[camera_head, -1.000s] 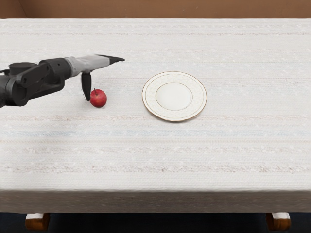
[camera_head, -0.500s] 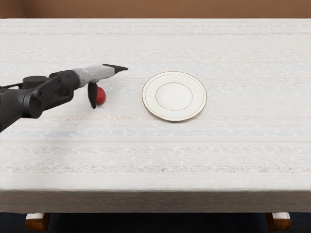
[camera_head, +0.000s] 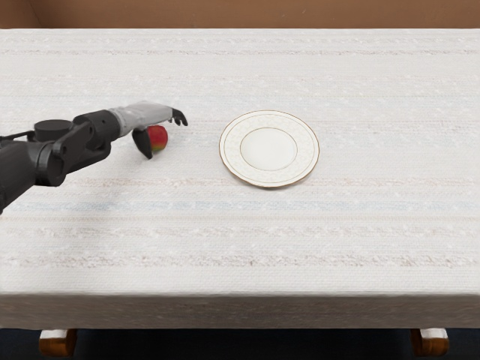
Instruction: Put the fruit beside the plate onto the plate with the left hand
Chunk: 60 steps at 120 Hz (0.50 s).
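The red apple, round with no discernible long axis, is under the closing left hand. The plate lies apart, picture-right, on the table.

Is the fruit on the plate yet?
Off: the fruit is left of the plate, clear of its rim, under the left hand.

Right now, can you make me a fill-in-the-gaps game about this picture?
The fruit is mostly ___.
The plate is ___ in shape.
The left hand is at the fruit, which is not yet on the ___.
Missing words: red, round, plate.
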### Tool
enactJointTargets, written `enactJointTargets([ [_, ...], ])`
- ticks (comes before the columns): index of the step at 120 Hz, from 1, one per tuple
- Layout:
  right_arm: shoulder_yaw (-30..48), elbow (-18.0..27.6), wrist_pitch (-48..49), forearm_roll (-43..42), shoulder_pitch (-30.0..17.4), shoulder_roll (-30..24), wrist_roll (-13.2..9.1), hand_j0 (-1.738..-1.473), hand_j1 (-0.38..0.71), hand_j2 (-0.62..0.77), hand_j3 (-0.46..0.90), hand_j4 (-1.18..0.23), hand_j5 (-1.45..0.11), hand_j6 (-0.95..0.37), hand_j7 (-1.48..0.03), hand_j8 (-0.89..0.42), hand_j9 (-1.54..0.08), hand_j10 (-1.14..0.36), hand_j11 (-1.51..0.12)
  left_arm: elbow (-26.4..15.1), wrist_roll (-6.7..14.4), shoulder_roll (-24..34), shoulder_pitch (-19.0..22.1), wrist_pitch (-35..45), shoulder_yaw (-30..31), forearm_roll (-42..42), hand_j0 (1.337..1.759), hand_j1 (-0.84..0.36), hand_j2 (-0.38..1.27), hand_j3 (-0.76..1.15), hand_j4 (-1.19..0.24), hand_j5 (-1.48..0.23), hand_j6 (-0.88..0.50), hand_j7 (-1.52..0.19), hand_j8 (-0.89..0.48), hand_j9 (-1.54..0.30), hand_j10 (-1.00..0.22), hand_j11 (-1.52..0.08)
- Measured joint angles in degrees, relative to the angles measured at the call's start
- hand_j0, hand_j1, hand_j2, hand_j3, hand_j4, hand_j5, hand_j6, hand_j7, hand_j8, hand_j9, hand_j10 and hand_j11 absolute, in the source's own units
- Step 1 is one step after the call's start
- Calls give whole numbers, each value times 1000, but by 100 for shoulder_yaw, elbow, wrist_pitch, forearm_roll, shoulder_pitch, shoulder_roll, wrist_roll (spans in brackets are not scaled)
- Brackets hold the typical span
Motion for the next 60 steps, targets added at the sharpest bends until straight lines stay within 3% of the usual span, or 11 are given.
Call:
enactJointTargets([
  [20, 0, -2, 0, 1, 0, 0, 0, -1658, -349, 0, 0, 0, 0, -1, 0, 0, 0, 0, 0, 39, 0, 1, -4, -16, 111, -2, 1658, -182, 94, 0, -453, -581, -453, -581, -450, -581, -401, -583],
  [34, 0, -2, 0, 0, 0, 0, 0, -1658, -349, 0, 0, 0, 0, -1, 0, 0, 0, 0, 0, 55, -1, 0, 0, -21, 172, -5, 1656, -199, 109, 0, -514, -654, -514, -653, -417, -661, -357, -669],
  [60, 0, -2, 0, -1, 0, 0, 0, -1658, -349, 0, 0, 0, 0, -1, 0, 0, 0, 0, 0, 69, 6, -41, 0, -9, 285, -13, 1668, -206, 101, 33, -638, -757, -479, -773, -364, -797, -323, -814],
])
